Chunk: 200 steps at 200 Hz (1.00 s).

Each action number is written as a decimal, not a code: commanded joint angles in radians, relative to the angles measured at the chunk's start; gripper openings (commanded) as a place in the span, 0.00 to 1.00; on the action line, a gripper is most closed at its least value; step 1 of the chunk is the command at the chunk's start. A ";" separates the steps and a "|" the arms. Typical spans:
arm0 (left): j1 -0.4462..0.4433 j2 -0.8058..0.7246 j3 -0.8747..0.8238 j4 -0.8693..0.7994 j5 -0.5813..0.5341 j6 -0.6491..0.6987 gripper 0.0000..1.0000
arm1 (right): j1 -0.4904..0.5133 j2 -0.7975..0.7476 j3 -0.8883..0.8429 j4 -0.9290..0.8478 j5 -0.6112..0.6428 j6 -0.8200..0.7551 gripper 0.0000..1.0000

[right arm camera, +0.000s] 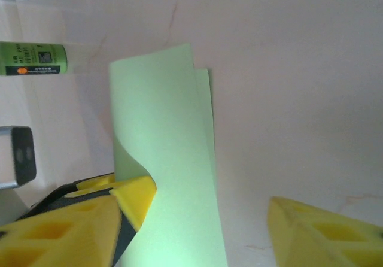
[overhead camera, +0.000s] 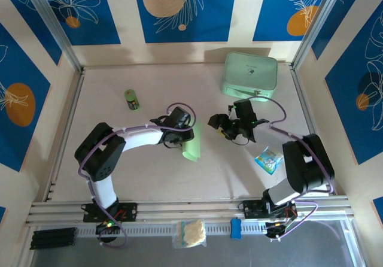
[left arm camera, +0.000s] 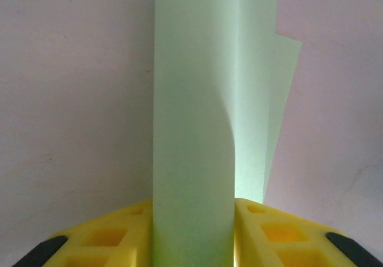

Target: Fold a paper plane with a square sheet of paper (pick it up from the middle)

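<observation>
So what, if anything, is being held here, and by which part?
The left gripper clamps the folded paper around its middle; the right gripper is open, gripping nothing.

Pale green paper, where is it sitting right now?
In the top view, the folded pale green paper is near the table centre, clamped in the left tool, with the right tool just to its right.
</observation>
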 commanded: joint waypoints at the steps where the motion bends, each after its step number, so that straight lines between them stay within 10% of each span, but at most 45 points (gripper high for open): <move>1: 0.009 -0.007 0.007 -0.048 -0.029 -0.020 0.37 | 0.039 0.060 0.068 -0.002 -0.036 0.007 0.53; 60: 0.009 0.012 0.029 -0.107 -0.020 -0.010 0.39 | 0.109 0.264 0.222 -0.077 -0.080 -0.006 0.12; 200: 0.076 -0.021 0.087 -0.296 0.051 0.131 0.60 | 0.155 0.449 0.356 -0.249 -0.012 -0.122 0.09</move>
